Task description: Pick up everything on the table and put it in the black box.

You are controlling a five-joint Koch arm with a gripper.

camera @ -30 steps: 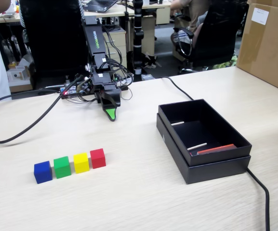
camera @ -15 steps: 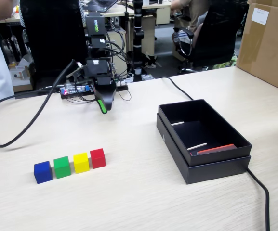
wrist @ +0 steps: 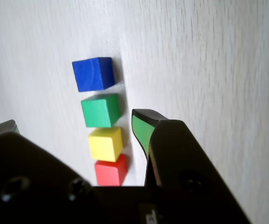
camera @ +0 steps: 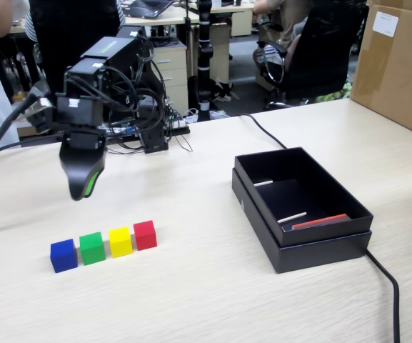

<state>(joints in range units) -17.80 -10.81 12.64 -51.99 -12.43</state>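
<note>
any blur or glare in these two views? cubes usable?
Fixed view: even light, four cubes sharp, soft shadows, background slightly washed. Wrist view: table overexposed to near white, cubes still distinct, gripper body a dark blurred mass filling the bottom.

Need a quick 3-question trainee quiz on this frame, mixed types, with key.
1. True or false: the black box already holds a cube.
2. In the fixed view, which cube sits at the left end of the row? A red cube B blue cube C yellow cube
3. Fill in: the claw hangs above the table, gripping ____.

Key: 1 false, only thin white sticks and a red strip lie inside. 2 B. 3 nothing.
</note>
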